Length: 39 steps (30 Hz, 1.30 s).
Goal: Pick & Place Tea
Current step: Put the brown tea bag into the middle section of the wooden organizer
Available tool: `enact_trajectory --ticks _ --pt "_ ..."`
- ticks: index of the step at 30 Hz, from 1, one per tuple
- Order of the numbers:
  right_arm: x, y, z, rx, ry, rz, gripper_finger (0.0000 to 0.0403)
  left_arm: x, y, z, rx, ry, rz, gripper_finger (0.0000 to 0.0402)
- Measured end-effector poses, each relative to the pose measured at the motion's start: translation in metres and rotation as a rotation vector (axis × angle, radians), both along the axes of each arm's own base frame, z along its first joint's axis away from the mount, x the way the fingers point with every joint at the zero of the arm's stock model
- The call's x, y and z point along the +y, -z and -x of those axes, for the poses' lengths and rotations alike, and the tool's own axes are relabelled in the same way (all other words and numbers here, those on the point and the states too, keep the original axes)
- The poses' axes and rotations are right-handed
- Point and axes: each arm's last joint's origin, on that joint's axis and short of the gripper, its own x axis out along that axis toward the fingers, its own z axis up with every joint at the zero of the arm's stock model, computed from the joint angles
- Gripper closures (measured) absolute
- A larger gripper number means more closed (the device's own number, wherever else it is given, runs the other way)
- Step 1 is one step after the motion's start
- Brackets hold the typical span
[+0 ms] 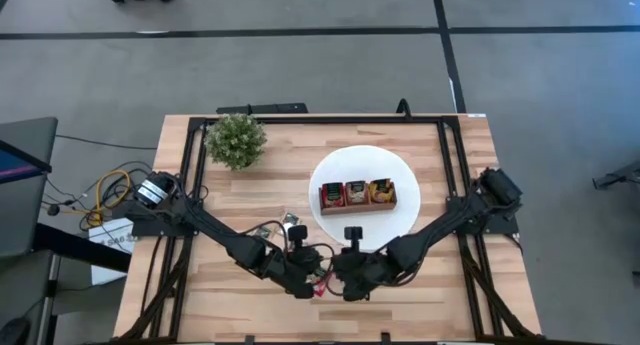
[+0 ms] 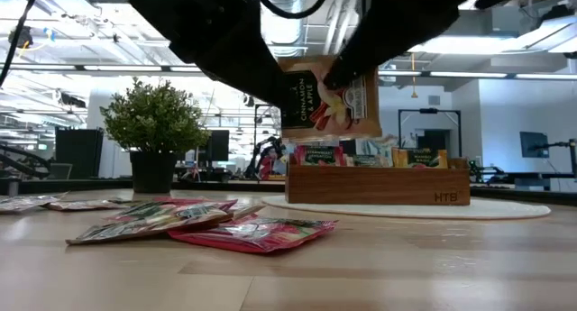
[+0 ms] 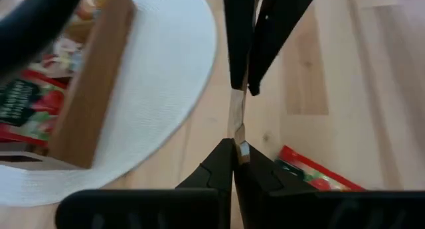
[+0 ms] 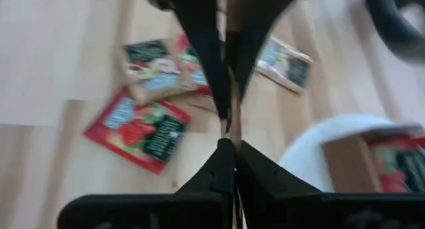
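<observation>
Low in the centre of the high view, just below the white plate (image 1: 330, 175), the two grippers met. The left gripper (image 3: 234, 152) had its fingers pinched shut on the edge of a single tea sachet (image 2: 329, 99), seen edge-on in the left wrist view as a thin pale strip. Opposite it, the right gripper (image 4: 228, 146) was closed on the same sachet from the other side, so the packet hung between both arms, clear of the tabletop. In the low view it showed upright at upper centre, a dark and tan packet with fruit printed on it. This looked like a hand-over, probably so that the right arm, the nearer one to the plate, could carry the sachet on.

Below and to the left of the held packet, loose sachets (image 2: 257, 232) lay flat on the wooden table (image 1: 420, 285), red and pale ones overlapping in a small heap, with a few more at the left edge of the low view. To the right stood the wooden tray (image 2: 379, 183) on the plate, its three compartments already holding sachets stood on end. A small potted plant (image 1: 236, 140) sat at the table's upper left, well apart from the work.
</observation>
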Motion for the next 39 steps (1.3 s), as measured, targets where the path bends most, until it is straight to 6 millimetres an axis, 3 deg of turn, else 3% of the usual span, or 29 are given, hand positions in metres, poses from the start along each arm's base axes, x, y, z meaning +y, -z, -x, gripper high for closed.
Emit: enact_trajectory --ticks 4,11,15,18,26,30,39 --pt "-0.002 0.010 0.019 -0.042 0.119 0.045 0.0400 0.000 0.001 0.004 0.014 -0.035 -0.078 0.0370" --pt "-0.011 0.031 0.092 -0.271 0.277 -0.041 0.0402 -0.010 0.003 0.016 -0.027 -0.063 -0.269 0.0289" --pt "-0.014 0.034 0.127 -0.491 0.269 -0.145 0.0402 -0.015 0.012 0.016 -0.139 0.077 -0.213 0.0267" --pt "-0.016 0.034 0.143 -0.608 0.232 -0.181 0.0402 -0.007 0.017 0.013 -0.246 0.160 -0.097 0.0264" --pt "-0.013 0.017 0.145 -0.786 0.144 -0.177 0.0403 0.026 0.000 0.004 -0.679 0.216 0.098 0.0264" --pt "-0.011 0.007 0.139 -0.867 0.070 -0.174 0.0403 0.033 -0.007 0.000 -0.744 0.233 0.106 0.0264" --pt "-0.013 0.007 0.126 -0.962 -0.028 -0.191 0.0403 0.031 -0.023 -0.009 -0.791 0.252 0.122 0.0264"
